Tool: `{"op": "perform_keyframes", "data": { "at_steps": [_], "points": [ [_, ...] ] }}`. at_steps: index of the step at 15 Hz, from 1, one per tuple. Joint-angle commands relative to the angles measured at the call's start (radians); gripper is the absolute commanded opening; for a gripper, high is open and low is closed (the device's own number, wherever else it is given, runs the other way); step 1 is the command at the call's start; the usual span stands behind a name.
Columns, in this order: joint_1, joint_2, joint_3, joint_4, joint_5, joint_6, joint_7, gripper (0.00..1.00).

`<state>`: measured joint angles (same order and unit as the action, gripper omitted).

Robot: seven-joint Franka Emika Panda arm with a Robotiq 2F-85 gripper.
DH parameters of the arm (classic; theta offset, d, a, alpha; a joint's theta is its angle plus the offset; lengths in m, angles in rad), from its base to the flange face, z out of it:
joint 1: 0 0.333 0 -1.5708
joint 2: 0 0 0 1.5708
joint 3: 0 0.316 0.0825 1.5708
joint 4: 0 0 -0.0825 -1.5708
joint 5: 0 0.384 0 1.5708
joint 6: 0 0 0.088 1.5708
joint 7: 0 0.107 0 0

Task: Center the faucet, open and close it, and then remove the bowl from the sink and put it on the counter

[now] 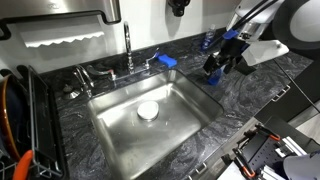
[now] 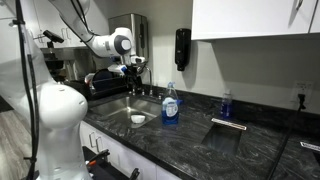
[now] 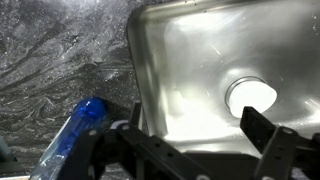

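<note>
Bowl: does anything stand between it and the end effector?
Nothing visible does. The bowl lies alone in the sink; the end effector hangs open above the counter. The blue bottle stands aside.

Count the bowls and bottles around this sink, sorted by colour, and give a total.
White: 1, the bowl in the sink.
Blue: 2, a bottle by the sink and a smaller bottle farther along the counter.
Total: 3
</note>
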<state>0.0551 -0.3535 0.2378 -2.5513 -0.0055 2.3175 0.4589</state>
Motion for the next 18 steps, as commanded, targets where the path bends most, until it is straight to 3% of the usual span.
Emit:
{"op": "perform_keyframes", "data": {
  "at_steps": [1,9,11,18],
  "points": [
    [0.005,0.029,0.010,0.009,0.007,0.030,0.060,1.00],
    [-0.002,0.148,0.091,0.042,-0.057,0.133,0.383,1.00],
    [0.009,0.188,0.085,0.054,-0.047,0.152,0.464,1.00],
    [0.055,0.295,0.071,0.098,-0.182,0.301,0.678,1.00]
  ]
}}
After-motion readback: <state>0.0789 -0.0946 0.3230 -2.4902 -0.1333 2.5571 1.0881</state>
